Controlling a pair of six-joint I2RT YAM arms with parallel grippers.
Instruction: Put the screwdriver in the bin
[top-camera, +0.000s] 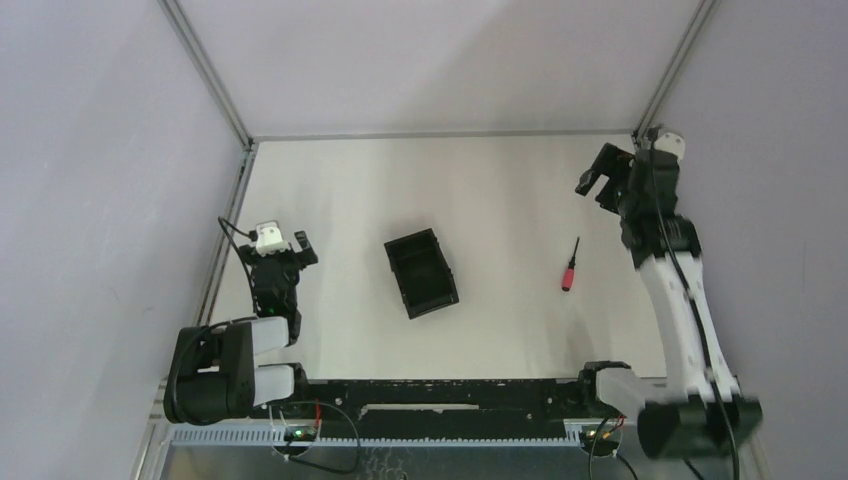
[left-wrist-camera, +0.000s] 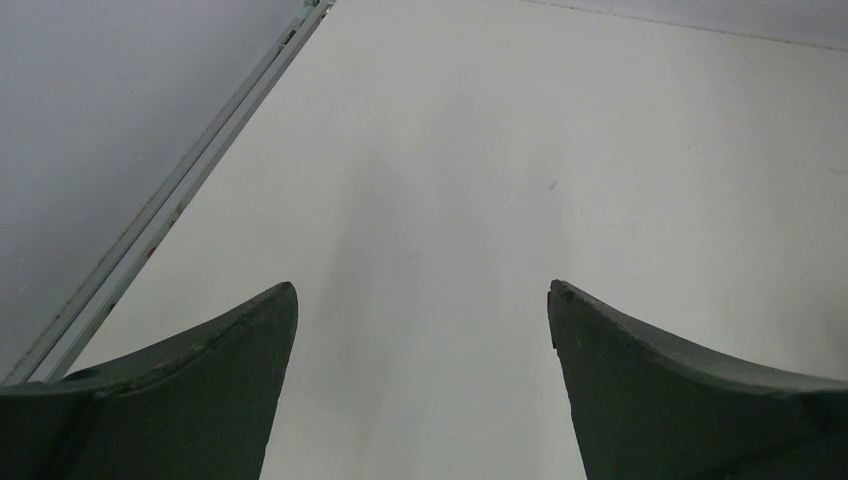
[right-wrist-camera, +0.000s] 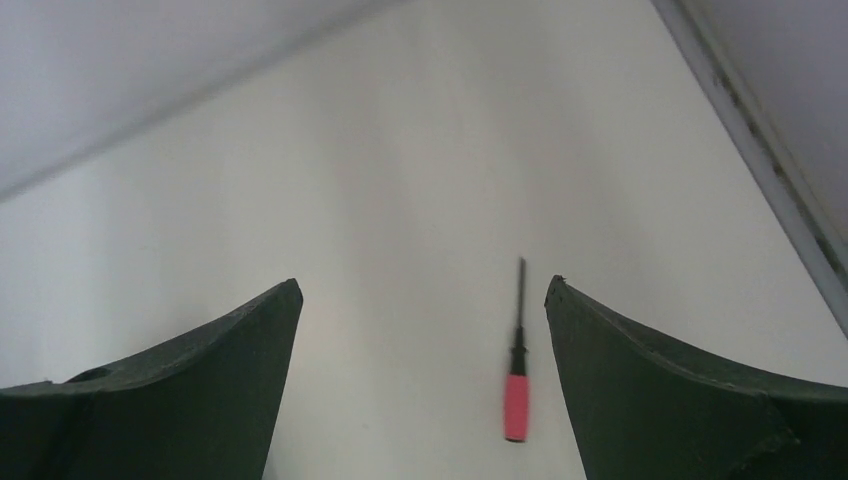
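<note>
The screwdriver (top-camera: 570, 268) lies on the worktop (top-camera: 500, 190) well right of the bin (top-camera: 421, 272), its shaft apparently pointing away from the arm bases, with the right jaws released above and beyond it and the left jaws spread wide, grasping nothing.

the left gripper (left-wrist-camera: 422, 292) hangs over the white table (left-wrist-camera: 520, 140), its two dark fingers (left-wrist-camera: 200, 390) spread wide, only table surface showing between them. a metal rail (left-wrist-camera: 190, 185) runs along the table's left edge, with grey wall (left-wrist-camera: 90, 90) beyond it.
</note>
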